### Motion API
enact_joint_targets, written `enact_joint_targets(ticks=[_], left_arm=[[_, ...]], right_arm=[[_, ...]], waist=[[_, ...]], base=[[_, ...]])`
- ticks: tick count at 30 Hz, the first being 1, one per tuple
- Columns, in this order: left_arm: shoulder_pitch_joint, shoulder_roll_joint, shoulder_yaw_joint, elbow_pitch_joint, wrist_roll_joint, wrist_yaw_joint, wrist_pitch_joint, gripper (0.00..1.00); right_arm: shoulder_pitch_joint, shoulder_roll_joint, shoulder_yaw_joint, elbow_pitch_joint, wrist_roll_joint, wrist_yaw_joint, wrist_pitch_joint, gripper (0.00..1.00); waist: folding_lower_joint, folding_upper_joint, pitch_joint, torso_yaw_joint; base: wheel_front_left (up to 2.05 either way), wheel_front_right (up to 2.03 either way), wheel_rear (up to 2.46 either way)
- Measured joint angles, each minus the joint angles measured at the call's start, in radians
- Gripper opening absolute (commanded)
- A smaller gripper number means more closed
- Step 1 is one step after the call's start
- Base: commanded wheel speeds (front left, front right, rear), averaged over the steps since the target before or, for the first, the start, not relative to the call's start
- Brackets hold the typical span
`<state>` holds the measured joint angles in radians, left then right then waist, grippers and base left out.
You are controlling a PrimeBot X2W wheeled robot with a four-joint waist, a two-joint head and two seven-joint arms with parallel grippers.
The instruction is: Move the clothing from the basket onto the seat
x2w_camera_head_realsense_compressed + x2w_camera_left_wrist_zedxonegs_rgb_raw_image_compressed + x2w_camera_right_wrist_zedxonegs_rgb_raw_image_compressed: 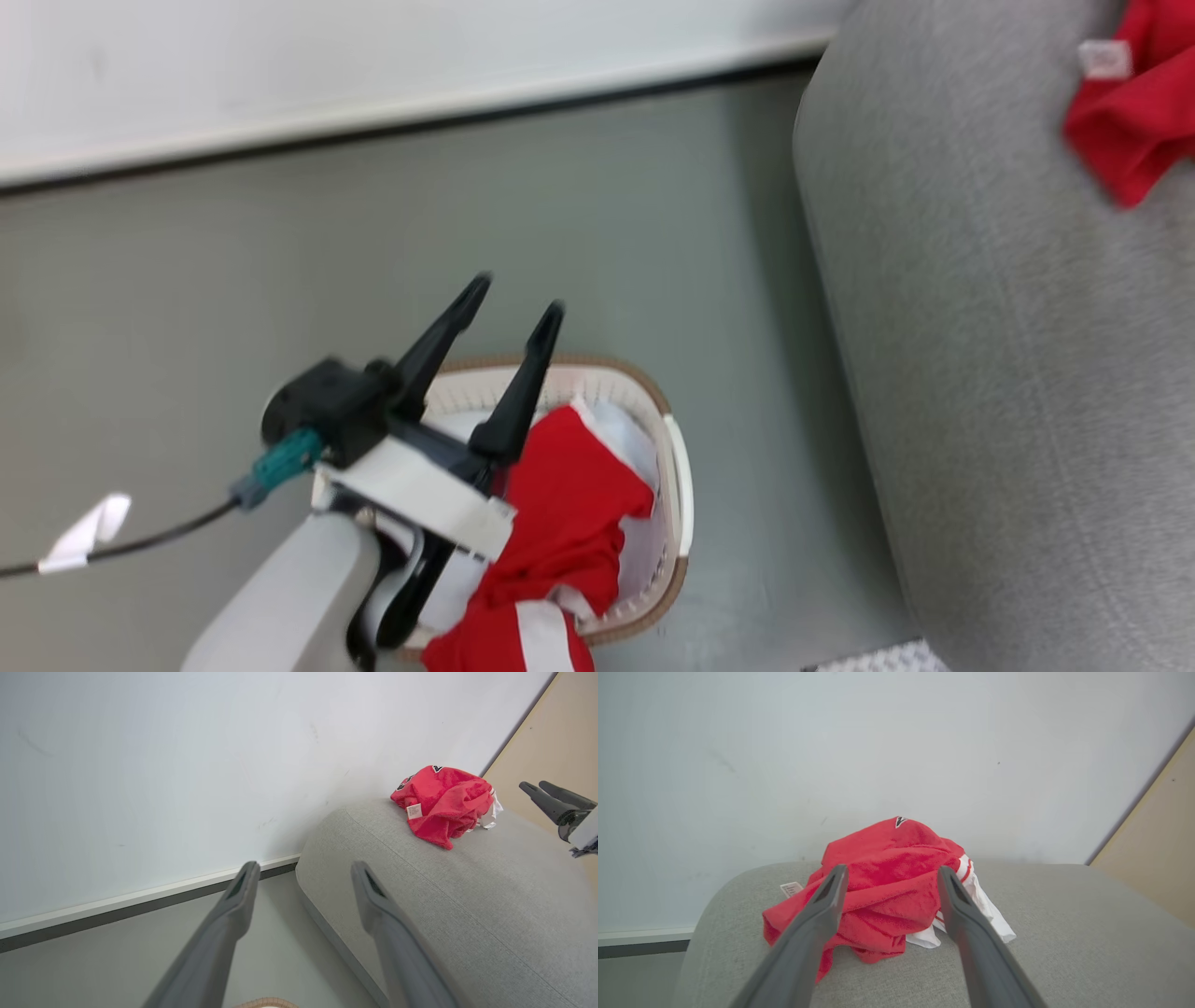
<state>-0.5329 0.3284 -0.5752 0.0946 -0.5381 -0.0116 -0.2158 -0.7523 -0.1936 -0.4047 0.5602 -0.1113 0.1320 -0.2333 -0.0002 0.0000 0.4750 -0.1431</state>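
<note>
Our left tool sits spread wide, fingers aimed at 1 o'clock, pale forearm down at 7; right tool gaping too.

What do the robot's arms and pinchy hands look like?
The left end effector has two long, tapering black fingers on a black block, crossed by a white band. A teal plug joins a thin black cable carrying a white tape tag. Its forearm is smooth pale grey. The right end effector has matching dark fingers.
</note>
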Motion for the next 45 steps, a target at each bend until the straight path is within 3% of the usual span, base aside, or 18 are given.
enact_joint_targets(ticks=[7, 12, 22, 32, 45], left_arm=[[0.152, 0.004, 0.056, 0.068, -0.016, 0.060, -0.041, 1.00], [0.253, -0.026, 0.115, 0.090, -0.010, 0.085, -0.047, 1.00], [0.451, -0.095, 0.286, 0.086, 0.108, 0.106, -0.048, 1.00], [0.569, -0.183, 0.467, 0.086, 0.217, 0.045, -0.048, 1.00], [0.621, -0.249, 0.589, 0.111, 0.297, -0.060, -0.048, 1.00]], right_arm=[[0.244, 0.035, 0.170, -0.180, 0.090, 0.000, -0.027, 1.00], [0.398, 0.075, 0.245, -0.329, 0.115, 0.000, -0.029, 1.00], [0.609, 0.134, 0.339, -0.413, 0.144, 0.000, -0.030, 1.00], [0.707, 0.145, 0.453, -0.330, 0.222, 0.000, -0.031, 1.00], [0.736, 0.144, 0.466, -0.286, 0.262, 0.000, -0.031, 1.00]], waist=[[-0.0001, 0.0000, -0.148, 0.006], [-0.0002, 0.0000, -0.246, 0.036], [-0.0001, 0.0000, -0.409, 0.105], [0.0000, 0.0000, -0.493, 0.128], [0.0002, 0.0000, -0.513, 0.116]], base=[[0.00, 0.00, 0.00], [0.00, 0.00, 0.00], [0.00, 0.00, 0.00], [0.00, 0.00, 0.00], [0.00, 0.00, 0.00]])
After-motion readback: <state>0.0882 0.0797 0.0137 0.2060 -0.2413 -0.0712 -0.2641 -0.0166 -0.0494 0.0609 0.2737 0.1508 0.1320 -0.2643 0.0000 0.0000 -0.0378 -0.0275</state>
